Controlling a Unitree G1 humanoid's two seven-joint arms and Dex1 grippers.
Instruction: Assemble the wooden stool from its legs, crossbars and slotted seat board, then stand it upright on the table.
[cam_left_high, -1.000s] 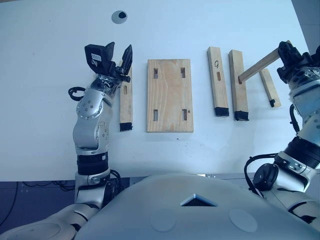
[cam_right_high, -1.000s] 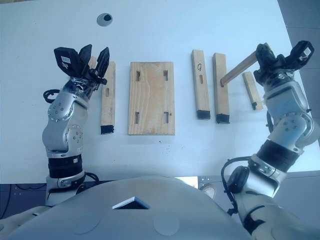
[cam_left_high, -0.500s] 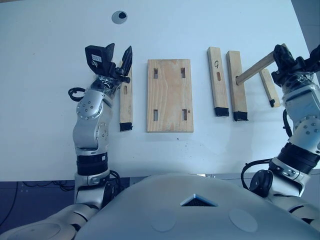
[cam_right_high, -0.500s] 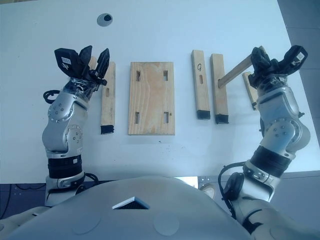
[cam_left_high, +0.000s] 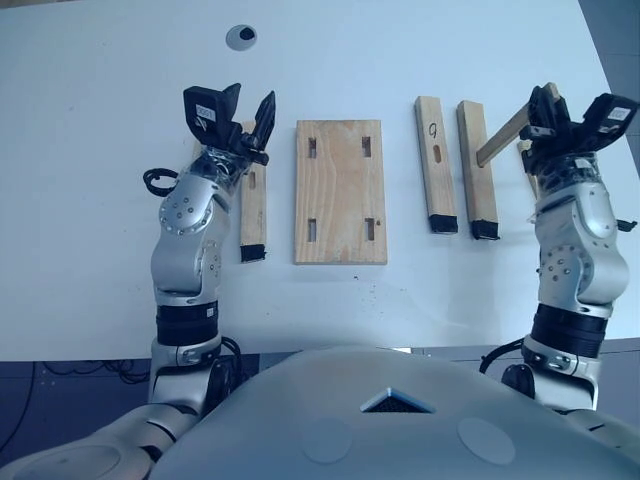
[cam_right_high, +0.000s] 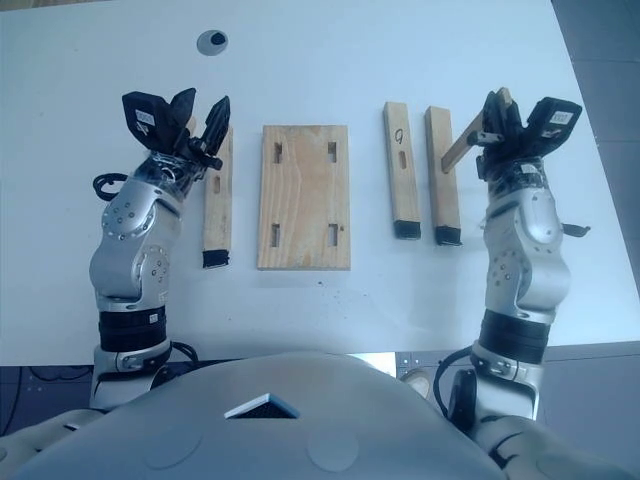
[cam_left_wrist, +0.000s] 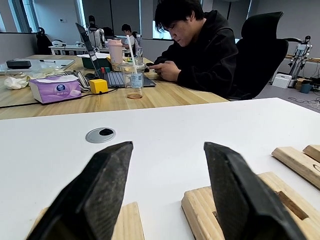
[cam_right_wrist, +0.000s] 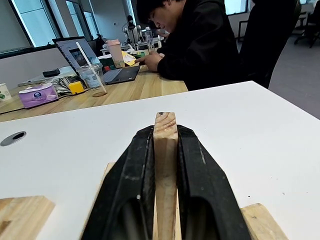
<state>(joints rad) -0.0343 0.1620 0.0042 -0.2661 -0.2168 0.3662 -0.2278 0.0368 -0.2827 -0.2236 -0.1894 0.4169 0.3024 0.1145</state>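
The right hand (cam_left_high: 548, 108), clamped on the crossbar (cam_left_high: 500, 140), has swung left from the table's right edge, and the left hand (cam_left_high: 250, 108) has edged slightly right.

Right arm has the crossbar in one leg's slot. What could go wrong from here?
The right gripper pinches the crossbar near one end, so its other end, already in the right-hand leg's slot, could twist or jam there. That leg lies loose beside the neighbouring leg; a push may slide both. The open left gripper hovers far off, over the left leg.
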